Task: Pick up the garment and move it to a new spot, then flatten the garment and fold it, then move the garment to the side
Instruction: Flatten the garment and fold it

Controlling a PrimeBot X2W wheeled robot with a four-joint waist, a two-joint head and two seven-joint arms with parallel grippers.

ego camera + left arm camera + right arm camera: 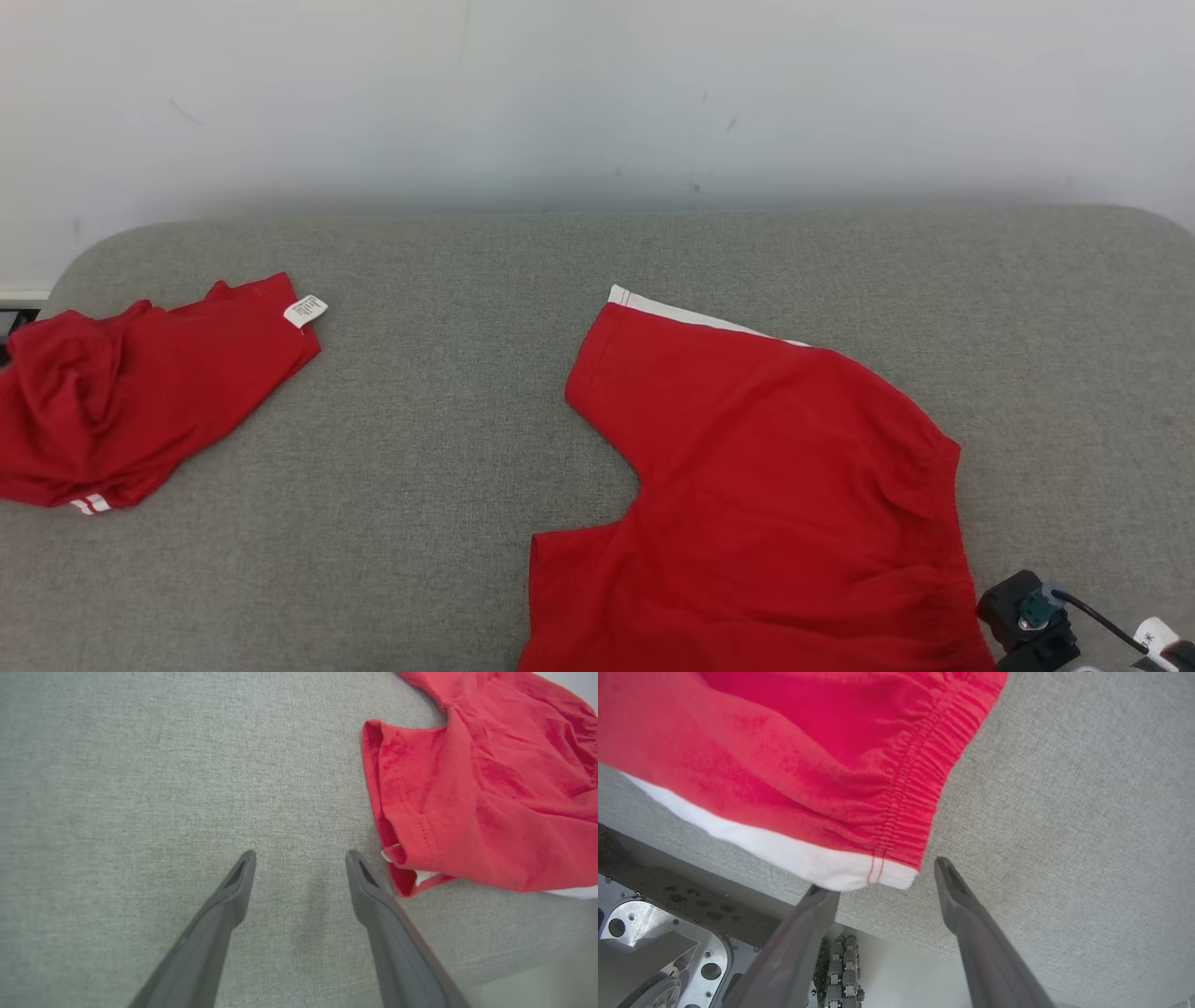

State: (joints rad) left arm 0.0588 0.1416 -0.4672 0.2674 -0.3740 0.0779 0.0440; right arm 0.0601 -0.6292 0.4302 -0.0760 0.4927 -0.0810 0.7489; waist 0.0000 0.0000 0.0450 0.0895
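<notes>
A crumpled red garment (white label showing) lies on the grey fabric bench, before a scuffed white wall.

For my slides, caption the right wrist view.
Open right gripper at the waistband corner of red shorts on grey cushion.

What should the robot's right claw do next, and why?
Probably ease forward and close the right claw on the waistband corner of the red shorts. The claw hangs open right at that corner, and the shorts look mostly flat, ready for folding.
</notes>
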